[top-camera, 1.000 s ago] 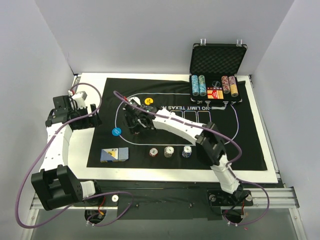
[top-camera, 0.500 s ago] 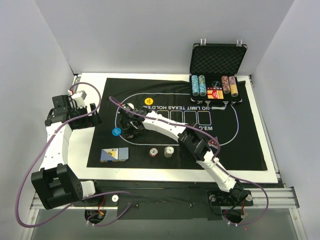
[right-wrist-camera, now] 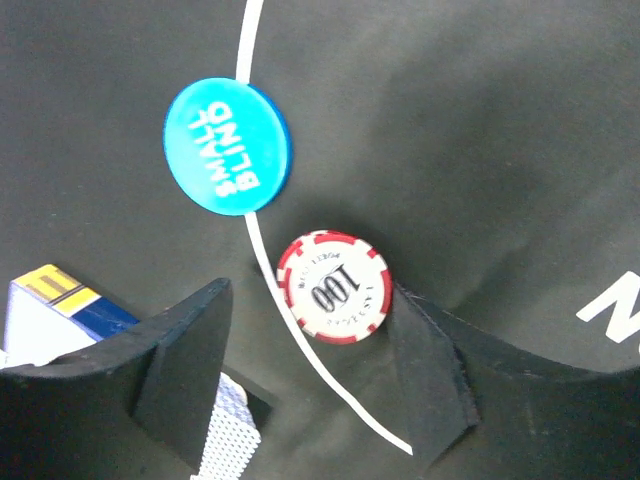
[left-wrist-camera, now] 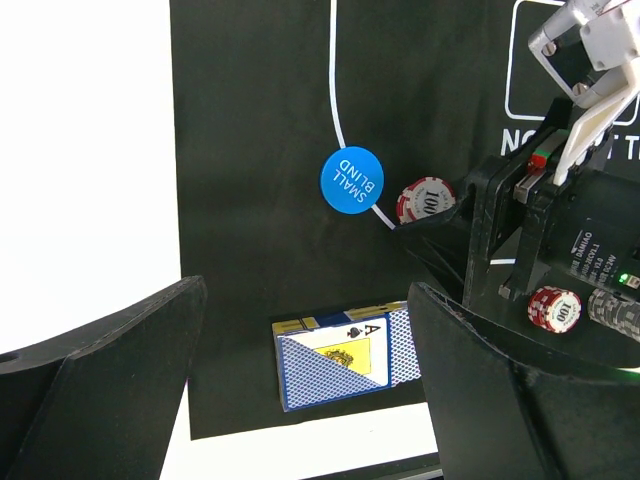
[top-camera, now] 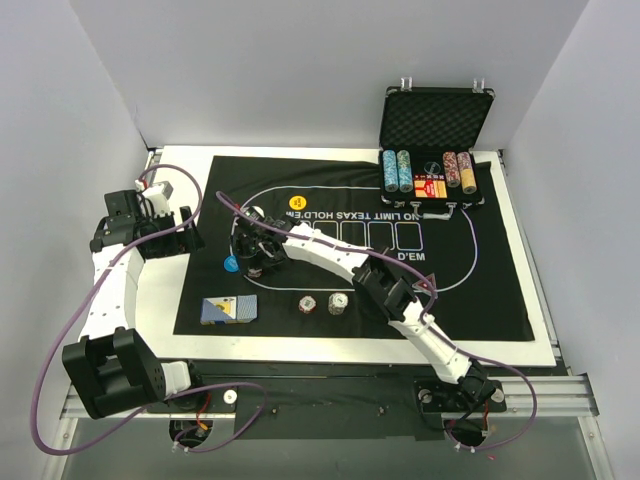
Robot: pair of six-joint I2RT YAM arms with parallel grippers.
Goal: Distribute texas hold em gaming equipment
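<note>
A red-and-white 100 chip [right-wrist-camera: 333, 286] lies flat on the black mat beside the blue SMALL BLIND disc [right-wrist-camera: 228, 160]. My right gripper [right-wrist-camera: 310, 375] is open around the chip, whose edge is against the right finger [right-wrist-camera: 430, 360]. In the top view the right gripper [top-camera: 256, 254] sits just right of the blue disc [top-camera: 231, 264]. A yellow disc [top-camera: 297, 202] lies farther back. The card deck [top-camera: 229, 310] lies at the mat's front left, with two chips [top-camera: 308, 304] to its right. My left gripper [top-camera: 186, 236] is open and empty over the white table.
The open black case [top-camera: 436, 122] stands at the back right with rows of chips [top-camera: 397, 170] in it. The left wrist view shows the deck [left-wrist-camera: 345, 355], the blue disc [left-wrist-camera: 352, 180], the red chip [left-wrist-camera: 425, 200] and the right gripper's body [left-wrist-camera: 540, 240].
My right arm has swung left and toward the front, bringing its gripper next to the blue disc. Its forearm now covers the third front-row chip. The left arm has not moved.
</note>
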